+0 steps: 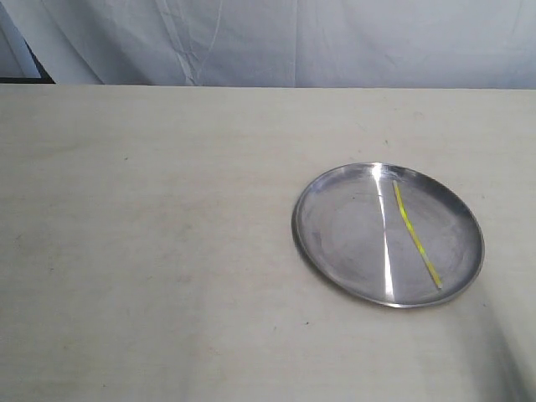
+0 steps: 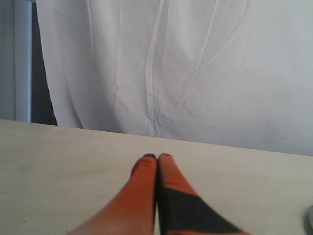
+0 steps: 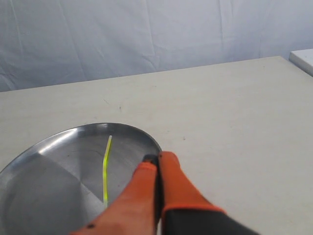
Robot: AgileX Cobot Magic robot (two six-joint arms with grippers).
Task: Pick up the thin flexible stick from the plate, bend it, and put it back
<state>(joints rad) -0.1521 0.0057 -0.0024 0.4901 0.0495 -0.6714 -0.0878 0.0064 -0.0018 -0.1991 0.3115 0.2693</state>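
You've got no readable txt, labels, brands or nos. in any view. Your plate (image 1: 335,226) & tabletop (image 1: 167,251) show no print to read.

Bright, even light, soft focus; a white glare streak (image 1: 386,251) crosses the plate (image 1: 335,239).

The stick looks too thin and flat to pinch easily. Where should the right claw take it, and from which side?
Take the stick near its middle, from straight above, pinching across its length. It lies flat on the plate, and its ends run close to the raised rim, where there is probably less room. The right claw, shut near the plate, must open first.
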